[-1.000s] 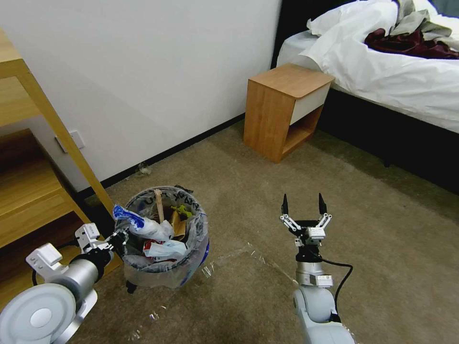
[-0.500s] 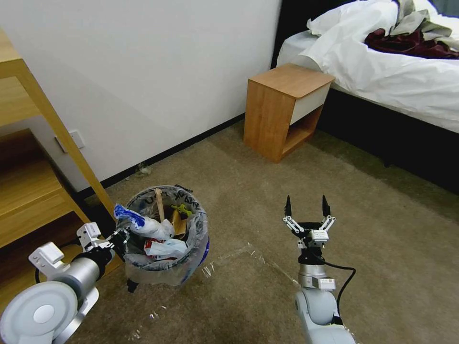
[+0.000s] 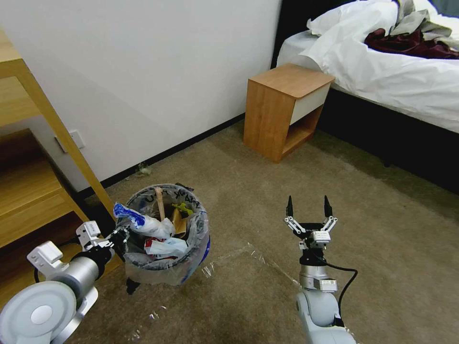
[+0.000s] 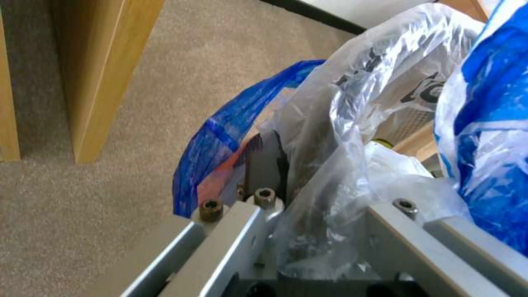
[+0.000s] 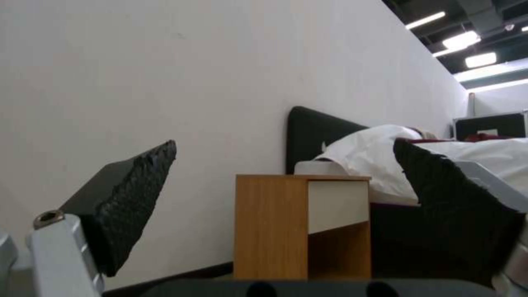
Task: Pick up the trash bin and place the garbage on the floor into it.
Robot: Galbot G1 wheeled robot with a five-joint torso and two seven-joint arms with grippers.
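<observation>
The trash bin (image 3: 193, 253), with a clear lettered liner, stands low at the left on the floor (image 3: 267, 186), a beige carpet. It is heaped with garbage (image 3: 160, 239): a white-blue wrapper, a wooden stick, brown paper and a pale mask. My left gripper (image 3: 122, 237) is shut on the bin's left rim. In the left wrist view its fingers (image 4: 265, 165) pinch the clear liner (image 4: 352, 111). My right gripper (image 3: 307, 206) points up over bare carpet, right of the bin, open with nothing in it (image 5: 285, 144).
A wooden shelf unit (image 3: 33, 191) stands close on the bin's left. A wooden nightstand (image 3: 282, 110) and a bed (image 3: 382, 71) lie ahead right. Clear tape strips (image 3: 239, 253) cross the carpet. A small pale scrap (image 3: 143, 168) lies by the baseboard.
My right gripper has drifted slightly to the right, still open. The bin and my left gripper have hardly shifted.
</observation>
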